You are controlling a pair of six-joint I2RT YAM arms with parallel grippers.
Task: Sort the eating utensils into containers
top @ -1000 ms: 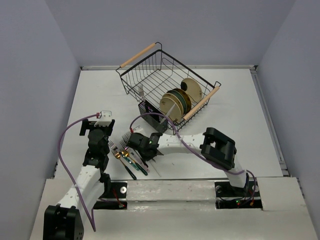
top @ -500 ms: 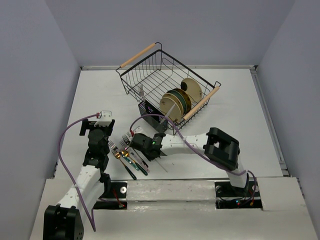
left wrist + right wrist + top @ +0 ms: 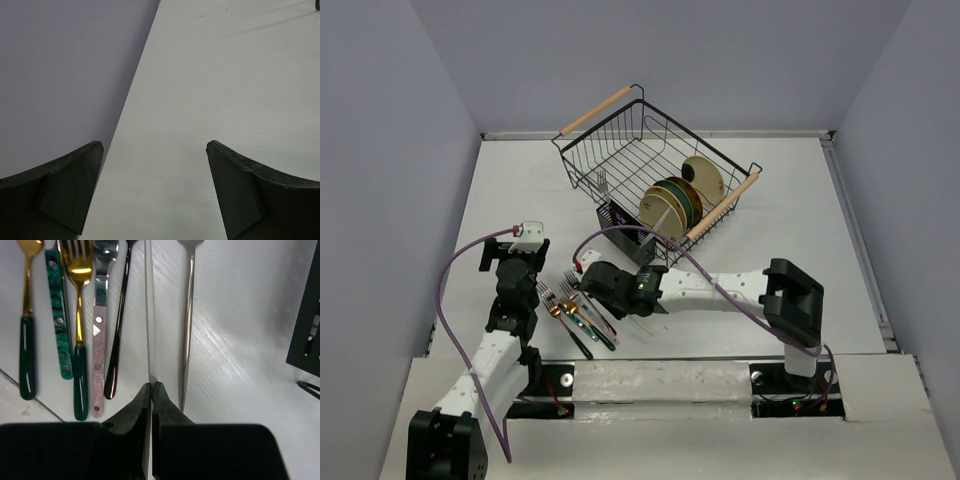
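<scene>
The right gripper (image 3: 151,390) is clamped on the handle end of a silver fork (image 3: 148,315), probably so the head stays free for dropping into the caddy (image 3: 306,325) near on its right. The left gripper (image 3: 155,192) is spread apart and holds nothing. Six more forks (image 3: 98,340) lie in a row on the table (image 3: 235,340); there is one caddy.
</scene>
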